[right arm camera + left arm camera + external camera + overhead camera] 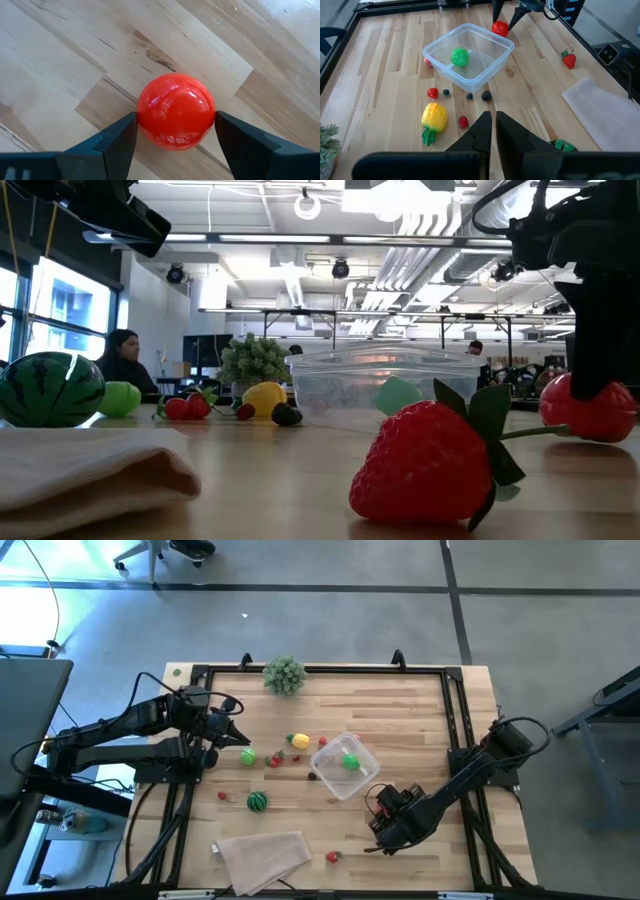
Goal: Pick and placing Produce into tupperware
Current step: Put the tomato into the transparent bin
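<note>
The clear tupperware stands mid-table with a green ball inside. Around it lie the loose produce: a yellow fruit, a green piece, the striped watermelon ball, a strawberry and small red and dark bits. My right gripper is near the tupperware's near-right corner, pointing down, part open around a red ball. My left gripper hovers shut, left of the yellow fruit, touching nothing. My right gripper has the red ball's two opposite sides between its open fingers, not yet pinching it, coming from above and pointing down. The low view shows the ball at table level under the gripper; it is not lifted clear.
A folded beige cloth lies at the near edge and a bushy grey-green plant at the far edge. A black frame runs round the tabletop. Bare wood lies between the tupperware and the table's right side. People sit in the room beyond.
</note>
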